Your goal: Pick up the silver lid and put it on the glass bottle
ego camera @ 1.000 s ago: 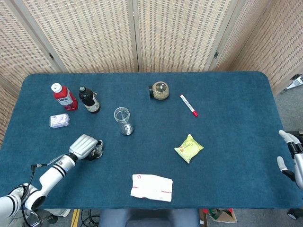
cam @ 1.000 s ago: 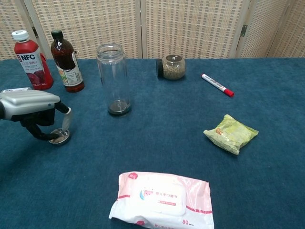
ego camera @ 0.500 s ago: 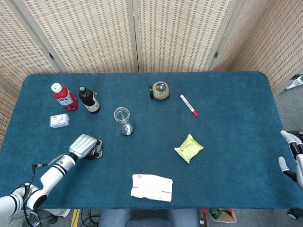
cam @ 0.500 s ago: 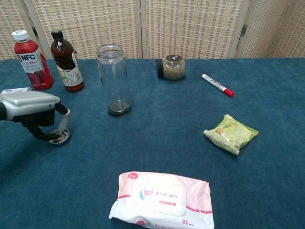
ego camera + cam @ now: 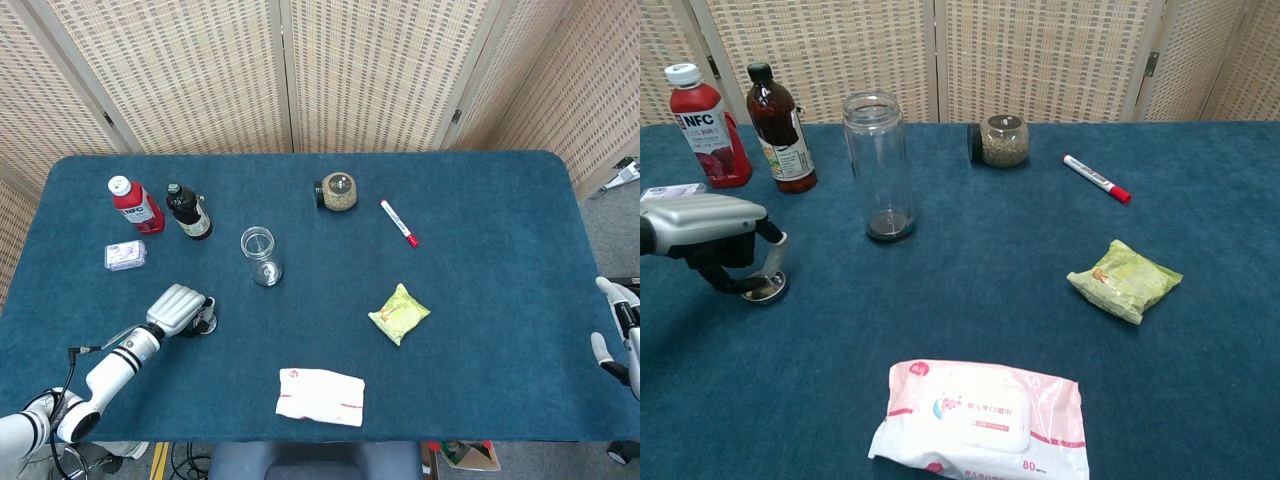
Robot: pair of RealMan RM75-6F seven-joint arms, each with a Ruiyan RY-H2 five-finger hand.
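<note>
The silver lid lies flat on the blue table, near its front left. My left hand is lowered over it, fingers curled down around its rim, pinching it between thumb and finger. The glass bottle stands upright with its mouth uncovered, behind and to the right of the lid. My right hand hangs off the table's right edge with its fingers apart and nothing in it; the chest view does not show it.
A red juice bottle and a dark bottle stand at the back left, with a small packet nearby. A jar, a marker, a green snack bag and a wipes pack lie further right.
My left hand's fingers have drawn in a little tighter on the lid, which stays on the table. The right hand has drifted slightly outward.
</note>
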